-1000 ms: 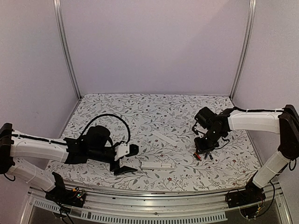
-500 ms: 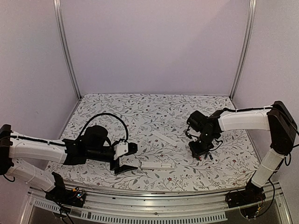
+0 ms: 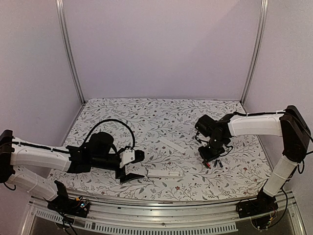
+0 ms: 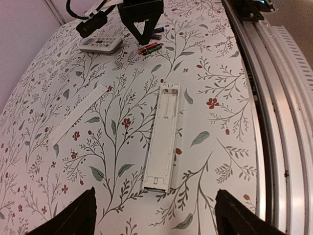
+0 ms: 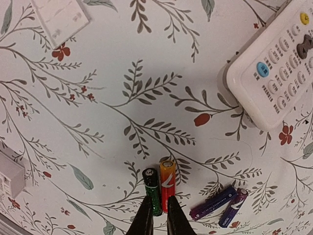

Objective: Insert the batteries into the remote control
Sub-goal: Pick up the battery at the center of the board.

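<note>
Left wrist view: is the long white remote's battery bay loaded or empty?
Empty. The remote lies back up, its bay uncovered and bare; the batteries lie on the table by the right gripper.

**Table covering:** a pale cloth [image 3: 161,115] printed with grey-green leafy sprigs and small red flowers, lying flat across the work surface. **Enclosure:** plain lilac walls [image 3: 161,49] at the back and both sides, with the left post [image 3: 70,49] and the right post [image 3: 254,49] — both bare metal — leaning slightly outward at the rear corners. **Near edge:** a ribbed metal rail [image 3: 161,211] runs the table's width, just beside the cloth's edge.
</note>
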Robot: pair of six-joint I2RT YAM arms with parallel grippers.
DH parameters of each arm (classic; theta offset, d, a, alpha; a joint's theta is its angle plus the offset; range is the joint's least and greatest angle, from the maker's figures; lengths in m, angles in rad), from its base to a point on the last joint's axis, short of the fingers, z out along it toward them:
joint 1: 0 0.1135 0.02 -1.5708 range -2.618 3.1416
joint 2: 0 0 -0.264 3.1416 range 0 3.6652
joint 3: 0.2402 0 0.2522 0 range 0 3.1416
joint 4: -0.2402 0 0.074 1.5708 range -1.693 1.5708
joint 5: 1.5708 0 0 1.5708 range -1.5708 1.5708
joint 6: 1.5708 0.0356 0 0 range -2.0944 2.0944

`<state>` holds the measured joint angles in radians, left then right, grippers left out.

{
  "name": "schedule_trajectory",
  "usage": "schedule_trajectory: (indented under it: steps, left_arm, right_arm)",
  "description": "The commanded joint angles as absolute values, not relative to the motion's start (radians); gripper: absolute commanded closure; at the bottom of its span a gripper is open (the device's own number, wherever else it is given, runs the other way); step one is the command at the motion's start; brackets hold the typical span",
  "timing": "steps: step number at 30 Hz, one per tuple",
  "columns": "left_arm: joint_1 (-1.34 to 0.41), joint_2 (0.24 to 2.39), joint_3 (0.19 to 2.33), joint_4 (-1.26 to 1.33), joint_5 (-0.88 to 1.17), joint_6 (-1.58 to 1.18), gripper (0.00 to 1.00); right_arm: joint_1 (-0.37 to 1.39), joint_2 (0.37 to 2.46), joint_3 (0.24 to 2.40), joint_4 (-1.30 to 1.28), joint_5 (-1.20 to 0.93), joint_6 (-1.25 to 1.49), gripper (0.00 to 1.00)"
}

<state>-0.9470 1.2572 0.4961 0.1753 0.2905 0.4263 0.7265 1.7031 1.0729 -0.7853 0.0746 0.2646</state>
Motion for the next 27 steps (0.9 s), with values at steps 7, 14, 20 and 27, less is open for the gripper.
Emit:
schedule_trajectory:
  steps: [7,14,20,27]
  left_arm:
    - [-0.957,1.277,0.510,0.176,0.281,0.434,0.17]
    - [-0.957,1.276,0.510,0.175,0.281,0.433,0.16]
    - [-0.958,1.278,0.512,0.171,0.279,0.436,0.16]
    - [-0.958,1.279,0.514,0.169,0.279,0.436,0.17]
  right_arm:
    - [0.729,1.756,1.075,-0.775,0.112,0.249,0.90]
    - [0.729,1.765,1.064,-0.766,0.127,0.248,0.91]
    - [0.723,1.773,1.039,-0.760,0.135,0.244,0.91]
    - [0.711,1.779,1.023,-0.753,0.137,0.240,0.90]
